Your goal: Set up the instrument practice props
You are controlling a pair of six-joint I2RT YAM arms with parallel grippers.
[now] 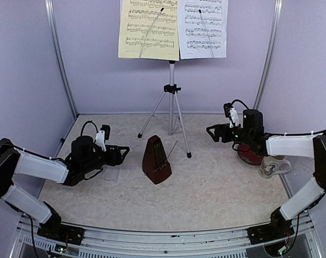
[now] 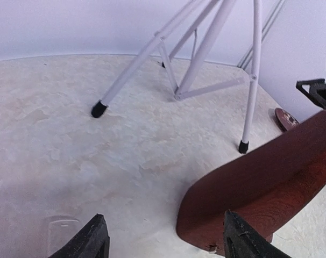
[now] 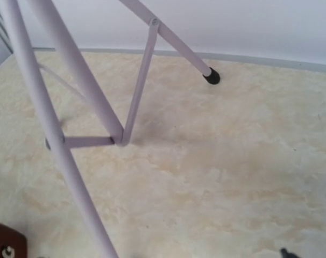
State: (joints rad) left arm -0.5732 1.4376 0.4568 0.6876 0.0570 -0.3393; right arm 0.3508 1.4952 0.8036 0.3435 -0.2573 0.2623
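Table [image 1: 217,188]: beige, lilac walls [image 1: 98,80].
Stand [image 1: 171,102]: stood centre-back.
Yellow sheet [image 1: 147,29]: on stand, top cropped.
White sheet [image 1: 203,27]: beside it, cropped too.
Metronome [image 1: 156,161]: stood before stand.
Left gripper [image 1: 122,154]: fingers wide, empty.
Right gripper [image 1: 210,133]: fingers wide.

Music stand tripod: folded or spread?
Spread. The music stand's legs splay from the pole, feet planted apart on the table.

This is a robot test cell in a lab. Plain lilac wall panels [image 1: 98,75] framed by aluminium posts [image 1: 59,59] stand behind and to both sides of the music stand [image 1: 171,88]. In front of the stand, the marbled table [image 1: 222,193] ends at a metal rail [image 1: 168,239], where the cabled left arm [image 1: 39,166] and right arm [image 1: 292,146] are bolted.
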